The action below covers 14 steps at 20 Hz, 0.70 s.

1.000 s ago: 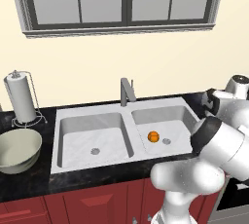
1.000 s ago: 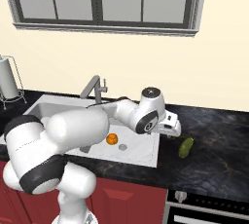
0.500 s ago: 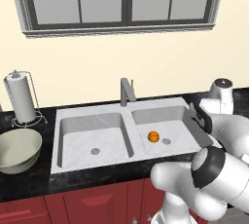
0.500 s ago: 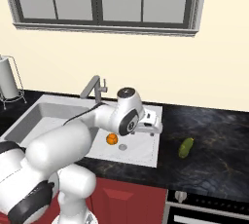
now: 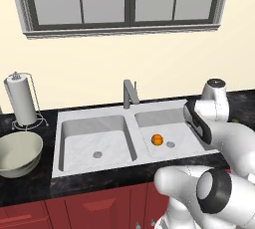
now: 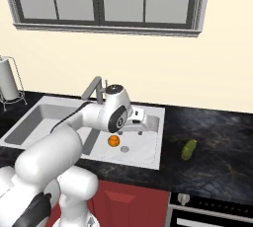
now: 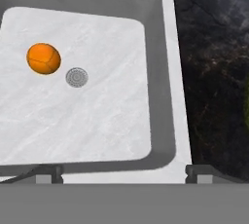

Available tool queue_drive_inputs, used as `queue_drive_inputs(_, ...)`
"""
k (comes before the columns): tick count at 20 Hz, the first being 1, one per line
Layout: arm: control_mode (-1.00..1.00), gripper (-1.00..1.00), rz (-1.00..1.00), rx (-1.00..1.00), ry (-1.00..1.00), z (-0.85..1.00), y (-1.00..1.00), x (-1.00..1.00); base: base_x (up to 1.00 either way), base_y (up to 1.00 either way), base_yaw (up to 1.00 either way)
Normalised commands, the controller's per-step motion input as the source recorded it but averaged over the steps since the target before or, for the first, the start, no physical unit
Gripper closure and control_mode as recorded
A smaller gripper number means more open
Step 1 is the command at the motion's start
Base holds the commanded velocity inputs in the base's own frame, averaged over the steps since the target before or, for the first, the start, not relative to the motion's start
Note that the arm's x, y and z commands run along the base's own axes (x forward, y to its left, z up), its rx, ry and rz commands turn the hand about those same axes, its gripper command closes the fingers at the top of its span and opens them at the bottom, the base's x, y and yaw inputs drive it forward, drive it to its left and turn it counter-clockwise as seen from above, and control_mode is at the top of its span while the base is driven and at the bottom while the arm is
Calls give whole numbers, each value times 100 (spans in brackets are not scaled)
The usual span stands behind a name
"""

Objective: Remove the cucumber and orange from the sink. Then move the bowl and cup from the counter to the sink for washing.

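the wide light-grey marbled double-basin sink [image 5: 94, 123] [image 6: 153, 144] [image 7: 165, 96] sits in the glossy black speckled stone counter [image 5: 35, 185] [image 6: 217, 137] [image 7: 214, 72], with a grey metal faucet [image 5: 129, 93] [image 6: 94, 89] at its back edge between the basins. the small round bright-orange fruit [image 5: 157, 140] [image 6: 114, 141] [image 7: 44, 58] lies on the floor of the sink's right basin, just beside that basin's round drain [image 5: 171, 144] [image 6: 125, 149] [image 7: 77, 77] and not touching it. the two-finger gripper [image 6: 141, 118] [image 7: 124, 172] hangs above the sink's right basin, near its right rim, jaws spread wide with nothing between them. the small short dark-green cucumber [image 6: 189, 149] lies on the counter to the right of the sink, well apart from its rim. the large round pale greenish-beige bowl [image 5: 17, 153] stands on the counter to the left of the sink, close to its left rim. behind the bowl, also left of the sink, a white paper-towel roll on a wire holder [image 5: 22, 101] [image 6: 7, 83] stands upright near the wall.
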Motion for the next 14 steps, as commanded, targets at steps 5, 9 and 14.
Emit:
queue_drive_inputs(5,-100,-100,12,8,6,0,36,0,0,0,0)
queue_drive_inputs(9,-100,-100,11,10,0,0,34,0,0,0,0)
queue_drive_inputs(14,-100,-100,8,8,0,0,32,8,0,0,0)
